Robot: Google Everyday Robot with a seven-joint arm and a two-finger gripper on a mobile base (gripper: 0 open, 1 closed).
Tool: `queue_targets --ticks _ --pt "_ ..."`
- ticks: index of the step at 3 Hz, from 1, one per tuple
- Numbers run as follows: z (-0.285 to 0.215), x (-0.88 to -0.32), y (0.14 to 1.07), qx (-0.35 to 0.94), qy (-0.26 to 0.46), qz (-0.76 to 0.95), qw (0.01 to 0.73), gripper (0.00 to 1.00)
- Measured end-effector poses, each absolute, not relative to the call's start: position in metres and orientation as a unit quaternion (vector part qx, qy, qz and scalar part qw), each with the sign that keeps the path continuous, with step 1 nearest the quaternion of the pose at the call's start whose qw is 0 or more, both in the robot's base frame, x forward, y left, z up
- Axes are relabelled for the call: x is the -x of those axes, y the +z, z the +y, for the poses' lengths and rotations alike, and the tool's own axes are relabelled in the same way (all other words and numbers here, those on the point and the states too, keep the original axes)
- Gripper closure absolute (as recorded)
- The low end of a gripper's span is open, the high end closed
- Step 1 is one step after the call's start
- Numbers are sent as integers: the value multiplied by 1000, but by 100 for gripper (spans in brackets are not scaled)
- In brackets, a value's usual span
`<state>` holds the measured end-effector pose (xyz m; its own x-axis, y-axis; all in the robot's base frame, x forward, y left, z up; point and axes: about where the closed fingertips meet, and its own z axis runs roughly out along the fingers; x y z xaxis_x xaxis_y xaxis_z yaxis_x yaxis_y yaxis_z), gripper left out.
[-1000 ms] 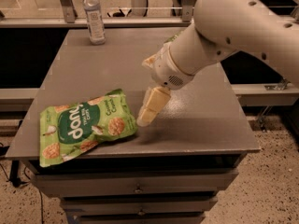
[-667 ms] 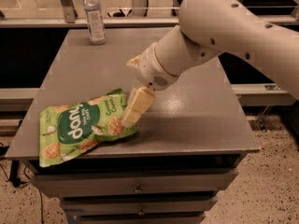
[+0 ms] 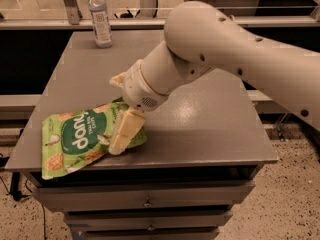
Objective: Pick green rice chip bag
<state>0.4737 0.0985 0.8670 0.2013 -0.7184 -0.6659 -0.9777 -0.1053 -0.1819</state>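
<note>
Though partly hidden, hand (image 3: 124, 133) over bag (image 3: 75, 140).

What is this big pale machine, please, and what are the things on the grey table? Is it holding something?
The pale machine is a robot arm; its gripper is the tan part at the end. The pictures are all from one camera looking down at the grey table. A green rice chip bag lies at the front left, and a clear bottle stands at the back. The gripper is over the bag's right end; it is not holding the bag yet.
</note>
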Motion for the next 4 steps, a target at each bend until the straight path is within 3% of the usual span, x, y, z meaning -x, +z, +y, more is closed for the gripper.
queue_targets --ticks 1,4 --pt "110 -456 853 737 207 575 289 18" --pt "103 -467 853 759 175 565 272 88"
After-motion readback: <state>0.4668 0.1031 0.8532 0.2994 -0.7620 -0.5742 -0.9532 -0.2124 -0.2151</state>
